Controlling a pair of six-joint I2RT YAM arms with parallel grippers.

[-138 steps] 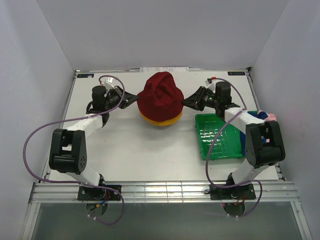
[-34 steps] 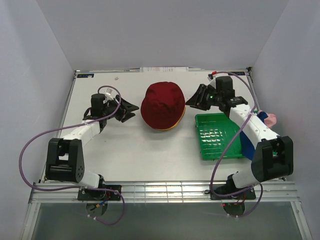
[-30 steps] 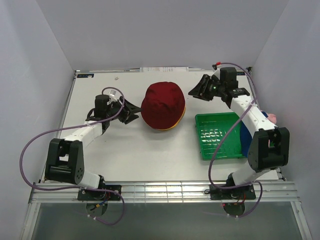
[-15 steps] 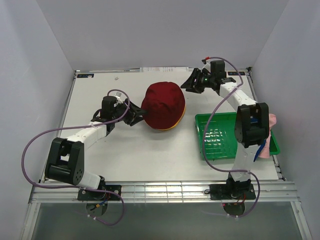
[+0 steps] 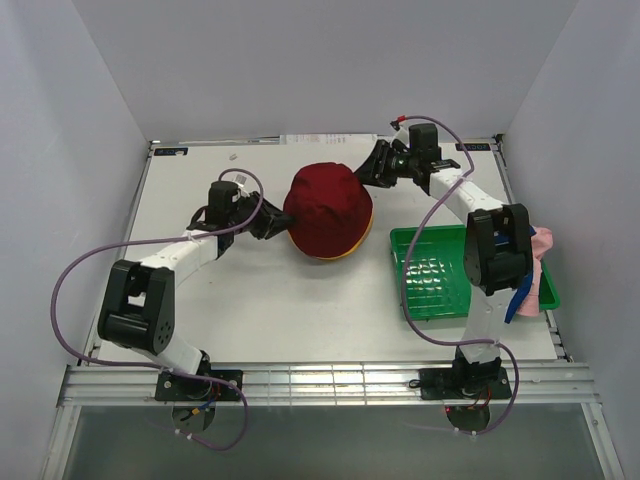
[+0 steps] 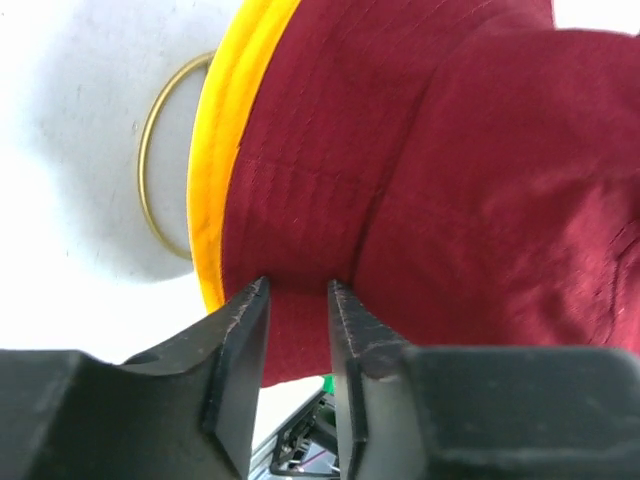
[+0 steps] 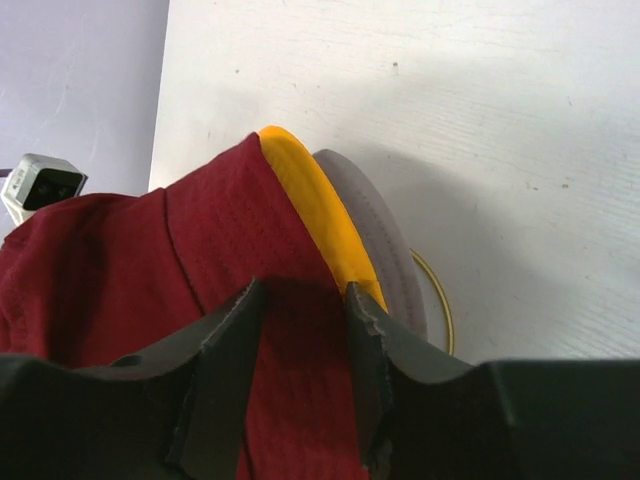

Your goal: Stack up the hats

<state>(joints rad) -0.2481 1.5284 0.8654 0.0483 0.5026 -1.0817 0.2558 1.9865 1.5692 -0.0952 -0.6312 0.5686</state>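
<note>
Sitting on the white table (image 5: 250, 300), the dark red hat (image 5: 328, 205) tops a small stack with its crown up. Directly beneath it lies the yellow hat (image 6: 215, 150), only the brim edge showing around the red brim. Under that is a grey hat (image 7: 385, 240), seen from the right wrist as a curved brim sliver. A gold wire ring (image 6: 150, 170) lies on the table below the stack, peeking out past the brims.

The left gripper (image 6: 297, 285) meets the dark red hat at its left brim. Its two fingers are drawn close together, with the red fabric not yet pinched between the tips. The right gripper (image 7: 300, 290) reaches the same hat at its far right edge. Its fingers are likewise drawn in, not yet clamped on red brim just inside the yellow edge.

Right of the dark red hat, close beside it, sits the green tray (image 5: 400, 240). In the tray's right end, farther from the red hat, a pink hat (image 5: 541, 243) and a blue hat (image 5: 516, 300) show only as scraps past the right arm.
</note>
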